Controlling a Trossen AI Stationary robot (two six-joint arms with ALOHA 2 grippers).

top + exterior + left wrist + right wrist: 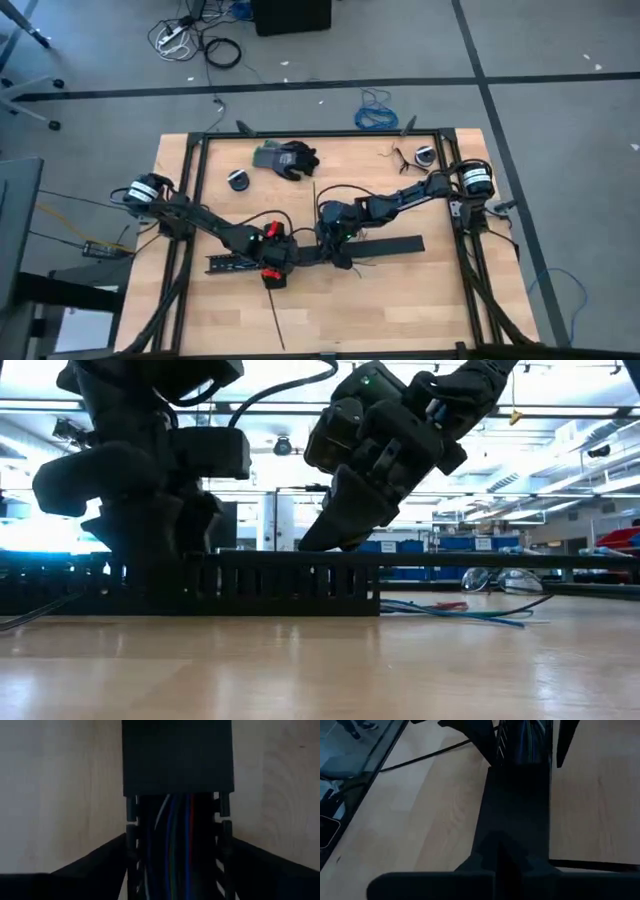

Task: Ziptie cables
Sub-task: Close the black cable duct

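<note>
The cables (172, 845), blue, red and white wires, lie inside a black slotted duct (240, 262) at the table's middle. Their loose ends (470, 612) fan out on the table. A flat black bar (385, 245) covers the duct's right part. My left gripper (177, 840) straddles the duct from above. My right gripper (496, 845) is shut, with its tips on the bar. One ziptie (275, 318) lies near the front edge, and another thin strip (314, 195) lies behind the arms. My left gripper has one finger (107, 857) against each outer side wall (131, 832) of the duct, coming down from above and lying across it. The duct rests flat on the table. My right gripper presses its shut fingertips (492, 851) down on the bar's top face (520, 820), slanting down from the right.
A dark glove (286, 158) and a small roll (238, 180) lie at the back left. Another roll (425, 156) sits at the back right. A black frame (330, 133) rims the table. The near half of the wooden top holds only the ziptie.
</note>
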